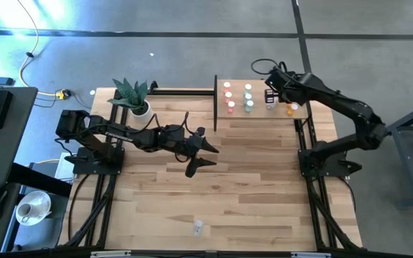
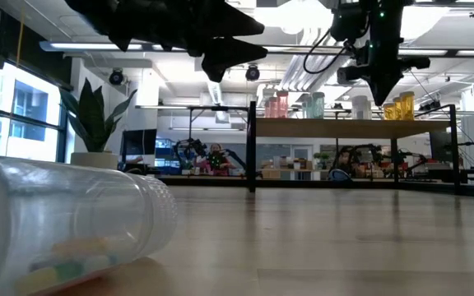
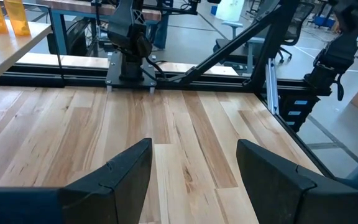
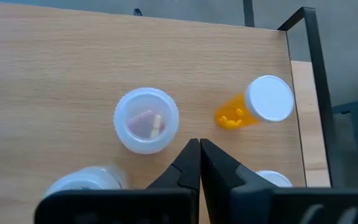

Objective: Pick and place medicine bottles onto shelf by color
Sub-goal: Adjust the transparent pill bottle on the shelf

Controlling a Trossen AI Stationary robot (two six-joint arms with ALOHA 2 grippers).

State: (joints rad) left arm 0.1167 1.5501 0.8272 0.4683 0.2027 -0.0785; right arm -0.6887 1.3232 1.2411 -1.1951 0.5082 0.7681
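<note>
The shelf (image 1: 221, 115) stands at the table's far right and carries upright medicine bottles in rows: red (image 1: 229, 95), green (image 1: 249, 97), clear (image 4: 146, 119) and orange (image 4: 257, 102). My right gripper (image 4: 199, 154) hovers above the shelf board between the clear and orange bottles. It points steeply down and is shut with nothing between its fingers. It also shows above the shelf in the low view (image 2: 383, 89). Another clear bottle (image 1: 198, 228) lies on its side on the table near the front edge. My left gripper (image 1: 208, 153) waits open over the middle of the table.
A potted green plant (image 1: 133, 97) stands at the table's far left, beside the shelf's black frame bar (image 1: 181, 92). Bare planks stretch between the left gripper and the lying bottle (image 2: 64, 222). People sit in the room far behind the table.
</note>
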